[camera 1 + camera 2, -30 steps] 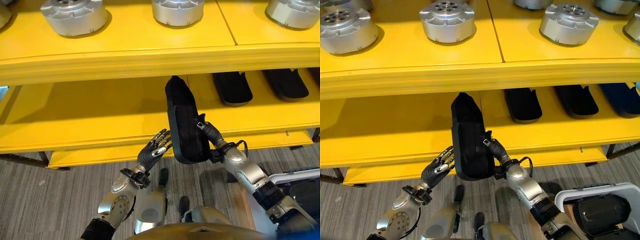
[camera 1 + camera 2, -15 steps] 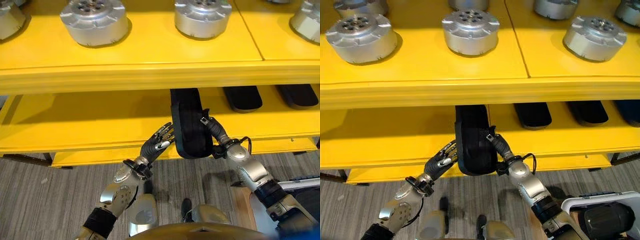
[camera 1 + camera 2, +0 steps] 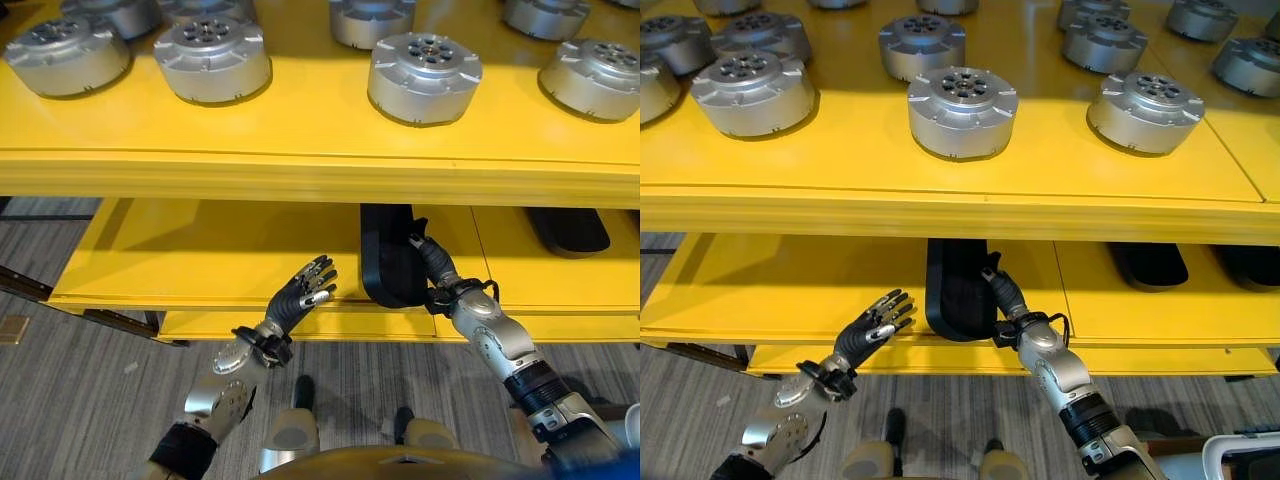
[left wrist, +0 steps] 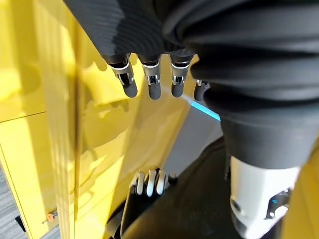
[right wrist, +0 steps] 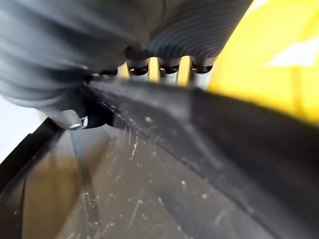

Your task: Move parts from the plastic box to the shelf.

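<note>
A long black part [image 3: 386, 262] lies open side up on the yellow middle shelf [image 3: 200, 258], its far end hidden under the upper shelf. My right hand [image 3: 438, 284] is shut on its near right side, fingers [image 5: 169, 73] curled over the part's rim [image 5: 199, 149]. My left hand [image 3: 303, 291] hangs open just left of the part, at the shelf's front edge, without touching it. Its straight fingers [image 4: 149, 82] point at the shelf, and the black part [image 4: 189, 199] shows beyond them.
Several round silver metal parts [image 3: 962, 108] stand on the yellow upper shelf [image 3: 940, 205]. More black parts [image 3: 1150, 263] lie to the right on the middle shelf. The shelf's left half is bare. A white box rim [image 3: 1250, 452] shows at the lower right, over grey carpet.
The camera has shifted, now looking more down on the upper shelf. The right hand has carried the black part forward onto the middle shelf. The left hand stays open beside it.
</note>
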Tool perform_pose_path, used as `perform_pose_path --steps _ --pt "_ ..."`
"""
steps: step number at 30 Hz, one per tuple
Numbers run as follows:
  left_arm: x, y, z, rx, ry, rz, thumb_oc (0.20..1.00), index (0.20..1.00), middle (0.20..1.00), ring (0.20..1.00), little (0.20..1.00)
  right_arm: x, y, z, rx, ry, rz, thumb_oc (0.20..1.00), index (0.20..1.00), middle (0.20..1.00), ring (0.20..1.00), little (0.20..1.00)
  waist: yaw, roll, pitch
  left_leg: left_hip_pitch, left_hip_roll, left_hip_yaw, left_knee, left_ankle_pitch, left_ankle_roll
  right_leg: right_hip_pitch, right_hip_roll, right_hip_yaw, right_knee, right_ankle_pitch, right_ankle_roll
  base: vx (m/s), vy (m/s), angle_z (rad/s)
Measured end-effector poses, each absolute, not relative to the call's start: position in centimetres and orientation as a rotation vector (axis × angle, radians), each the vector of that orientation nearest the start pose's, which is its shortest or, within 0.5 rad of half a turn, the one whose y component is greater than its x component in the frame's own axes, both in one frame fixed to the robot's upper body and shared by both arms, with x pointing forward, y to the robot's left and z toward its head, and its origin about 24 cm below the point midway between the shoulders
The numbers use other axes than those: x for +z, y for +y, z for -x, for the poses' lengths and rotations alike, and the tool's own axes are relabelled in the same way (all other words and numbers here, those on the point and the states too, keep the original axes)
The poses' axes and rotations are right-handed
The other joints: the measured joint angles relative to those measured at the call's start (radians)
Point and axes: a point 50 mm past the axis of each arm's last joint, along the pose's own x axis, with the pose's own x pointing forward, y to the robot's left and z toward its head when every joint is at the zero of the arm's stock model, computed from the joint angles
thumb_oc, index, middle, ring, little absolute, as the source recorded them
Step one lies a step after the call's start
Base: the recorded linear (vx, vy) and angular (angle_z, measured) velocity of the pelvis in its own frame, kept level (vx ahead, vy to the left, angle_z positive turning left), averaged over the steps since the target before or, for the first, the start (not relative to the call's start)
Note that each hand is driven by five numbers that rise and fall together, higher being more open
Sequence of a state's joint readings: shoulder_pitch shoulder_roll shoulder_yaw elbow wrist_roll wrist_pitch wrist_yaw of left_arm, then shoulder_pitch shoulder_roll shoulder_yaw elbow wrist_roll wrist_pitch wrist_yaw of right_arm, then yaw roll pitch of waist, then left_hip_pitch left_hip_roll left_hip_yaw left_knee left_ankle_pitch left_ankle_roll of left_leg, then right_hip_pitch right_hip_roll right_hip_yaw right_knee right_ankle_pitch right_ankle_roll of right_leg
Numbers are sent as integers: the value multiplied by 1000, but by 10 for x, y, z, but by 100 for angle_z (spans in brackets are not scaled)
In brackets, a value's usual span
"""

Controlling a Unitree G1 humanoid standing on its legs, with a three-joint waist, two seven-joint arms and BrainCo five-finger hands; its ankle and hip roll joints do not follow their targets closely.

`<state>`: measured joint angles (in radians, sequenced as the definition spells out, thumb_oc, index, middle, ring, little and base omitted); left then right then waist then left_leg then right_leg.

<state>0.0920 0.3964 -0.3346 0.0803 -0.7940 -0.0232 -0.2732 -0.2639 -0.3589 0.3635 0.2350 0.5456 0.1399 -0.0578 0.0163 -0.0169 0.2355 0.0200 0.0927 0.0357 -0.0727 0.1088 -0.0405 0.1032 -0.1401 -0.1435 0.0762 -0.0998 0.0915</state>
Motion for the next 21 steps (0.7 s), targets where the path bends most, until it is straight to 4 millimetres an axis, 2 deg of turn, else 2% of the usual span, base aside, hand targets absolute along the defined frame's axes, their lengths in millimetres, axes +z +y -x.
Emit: perform_pose_path --steps 6,11,18,19,21 --pt "-4 149 -212 -440 271 446 1000 1000 1000 1000 1000 27 -140 -291 240 280 -54 200 200 200 200 200 8 3 -4 -5 19 -12 -19 21 -13 12 30 -12 -41 23 -10 -86 -71 5" --pt "-5 145 -212 -445 285 462 1000 1000 1000 1000 1000 21 -146 -295 209 327 -28 200 200 200 200 200 32 5 -5 -20 32 -35 -17 32 -29 10 53 -27 -42 20 -18 -117 -147 9" --pt "-9 143 -211 -420 344 522 1000 1000 1000 1000 1000 21 -151 -301 187 343 4 200 200 200 200 200 53 8 -5 -31 45 -47 -13 29 -26 6 67 -38 -40 17 -29 -40 -90 7" --pt "-16 144 -210 -375 360 580 1000 1000 1000 1000 1000 20 -153 -306 177 364 11 200 200 200 200 200 51 18 -4 -40 46 -63 0 38 -56 11 69 -55 -37 14 -32 -149 3 21" --pt "-23 150 -217 -286 357 620 1000 1000 1000 1000 1000 21 -166 -313 110 398 41 200 200 200 200 200 59 44 1 -40 52 -80 -14 54 -64 15 71 -66 -40 15 -37 -252 173 26"
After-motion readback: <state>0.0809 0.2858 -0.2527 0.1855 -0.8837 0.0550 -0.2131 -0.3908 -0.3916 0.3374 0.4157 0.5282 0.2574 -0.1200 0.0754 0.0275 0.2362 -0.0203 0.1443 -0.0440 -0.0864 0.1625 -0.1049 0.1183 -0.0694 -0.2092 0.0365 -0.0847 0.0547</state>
